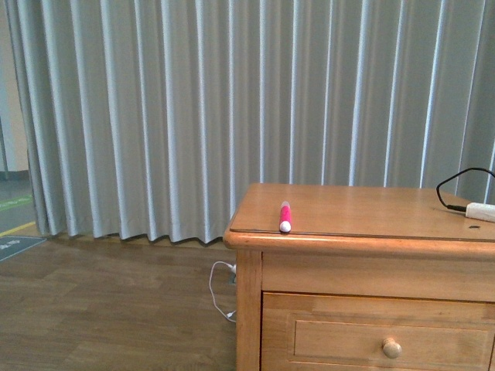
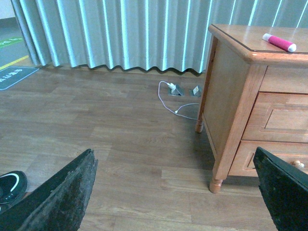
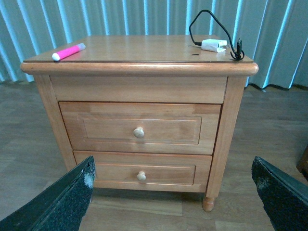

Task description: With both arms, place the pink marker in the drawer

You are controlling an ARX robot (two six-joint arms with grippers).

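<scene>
The pink marker (image 1: 285, 216) lies on the wooden nightstand's top near its front left corner, white tip toward the front edge. It also shows in the left wrist view (image 2: 278, 42) and the right wrist view (image 3: 68, 51). The drawer (image 3: 139, 127), the taller upper one with a round knob, is shut; part of it shows in the front view (image 1: 379, 332). My left gripper (image 2: 175, 192) is open over the floor, left of the nightstand. My right gripper (image 3: 175, 192) is open in front of the nightstand, low, facing the drawers. Neither holds anything.
A shallower lower drawer (image 3: 141, 169) sits under the tall one. A white plug with a black cable (image 3: 214, 44) lies on the nightstand's right rear. A white cable and floor sockets (image 2: 175, 91) lie by the grey curtain (image 1: 193, 108). A black shoe (image 2: 9, 185) is on the floor.
</scene>
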